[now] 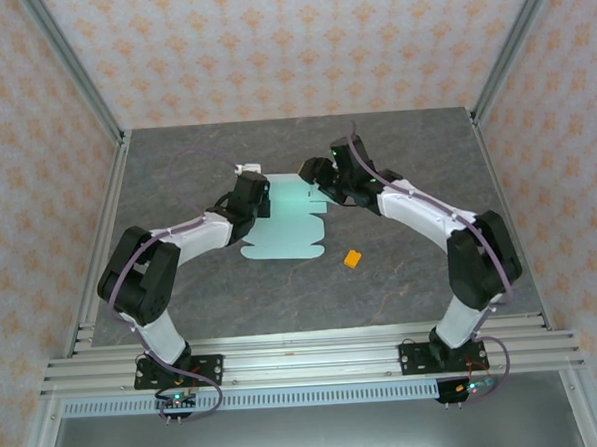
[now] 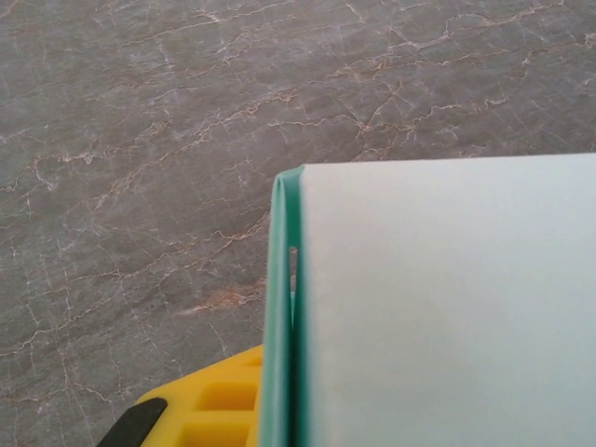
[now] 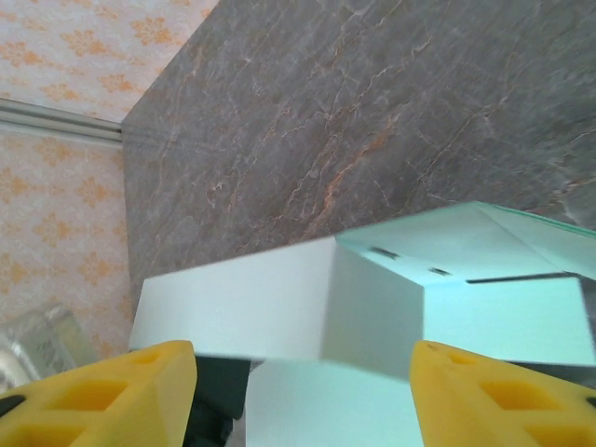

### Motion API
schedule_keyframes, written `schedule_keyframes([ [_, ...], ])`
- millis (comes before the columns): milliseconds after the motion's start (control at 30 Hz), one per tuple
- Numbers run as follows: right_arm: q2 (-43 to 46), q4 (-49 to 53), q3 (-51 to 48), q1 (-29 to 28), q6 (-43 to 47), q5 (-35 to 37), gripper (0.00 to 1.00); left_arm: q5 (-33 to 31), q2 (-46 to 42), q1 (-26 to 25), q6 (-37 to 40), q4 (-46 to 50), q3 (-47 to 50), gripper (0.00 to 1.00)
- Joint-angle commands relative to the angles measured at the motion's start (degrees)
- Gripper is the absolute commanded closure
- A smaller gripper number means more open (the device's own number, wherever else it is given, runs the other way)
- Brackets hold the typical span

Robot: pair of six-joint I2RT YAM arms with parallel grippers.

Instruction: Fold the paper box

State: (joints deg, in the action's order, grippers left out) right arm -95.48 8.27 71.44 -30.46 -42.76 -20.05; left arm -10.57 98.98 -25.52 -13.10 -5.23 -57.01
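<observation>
The paper box (image 1: 284, 234) is a pale mint-green card sheet lying mid-table, its far part folded up into raised panels. My left gripper (image 1: 249, 198) is at the sheet's left far edge. In the left wrist view, a doubled panel of the paper box (image 2: 447, 298) stands on edge against my yellow finger (image 2: 209, 405), and the left gripper (image 2: 275, 410) is shut on it. My right gripper (image 1: 321, 182) is at the far right of the sheet. In the right wrist view its fingers (image 3: 140, 391) stand wide apart, so the right gripper (image 3: 303, 400) is open, with a raised corner of the paper box (image 3: 372, 307) just beyond it.
A tiny orange block (image 1: 352, 259) lies on the grey marbled table (image 1: 176, 170), right of the sheet's near edge. A small white object (image 1: 244, 169) sits just beyond the left gripper. Aluminium frame posts (image 1: 505, 52) and patterned walls enclose the table.
</observation>
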Motion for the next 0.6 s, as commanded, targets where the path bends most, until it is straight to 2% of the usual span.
schedule_keyframes([
  [0,5.4,3.4,-3.2,-0.2,6.5,3.9,0.35,-1.3,0.9,0.0,-1.9,2.9,-2.5,0.94],
  [200,8.8,2.9,-9.4,-1.6,11.1,3.8,0.32,0.8,-0.5,0.8,-4.2,5.1,-3.4,0.94],
  [433,6.7,-1.9,-12.6,-1.9,11.6,5.1,0.23,2.4,-3.6,0.9,-5.5,6.2,-2.9,0.93],
  [567,3.7,-4.5,-12.2,-1.7,9.8,5.0,0.22,2.7,-5.3,1.0,-5.9,6.2,-2.4,0.93],
])
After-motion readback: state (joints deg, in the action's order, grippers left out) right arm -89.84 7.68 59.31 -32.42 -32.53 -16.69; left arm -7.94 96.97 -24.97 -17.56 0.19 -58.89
